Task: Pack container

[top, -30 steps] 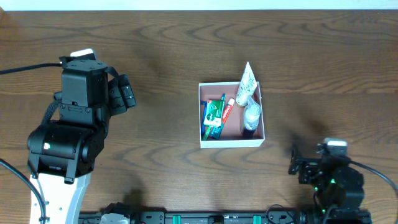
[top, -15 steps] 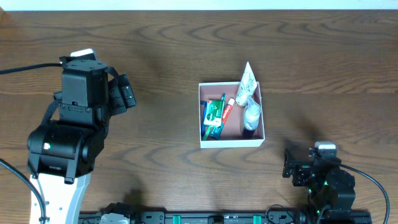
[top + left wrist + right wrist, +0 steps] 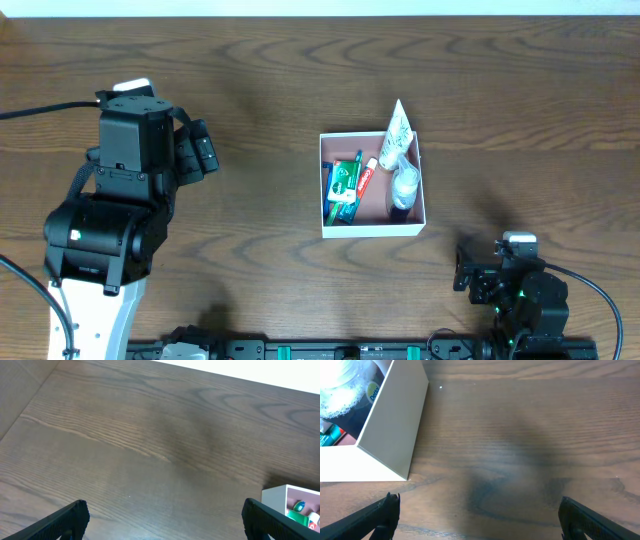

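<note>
- Container (image 3: 372,229): white-walled square box on the wooden table (image 3: 250,60), right of centre, holding a green packet (image 3: 344,180) and a white tube (image 3: 396,130) that overhangs its far rim.
- Left gripper (image 3: 165,520): fingers apart, empty, well left of the container.
- Right gripper (image 3: 479,515): fingers apart, empty, near the container's corner.

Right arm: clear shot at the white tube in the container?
Probably yes: right gripper is open and empty, nothing stands between it and the container, and the white tube pokes out over the far wall.

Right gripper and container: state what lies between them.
Only bare table separates the right gripper from the container; the right wrist view shows it.
</note>
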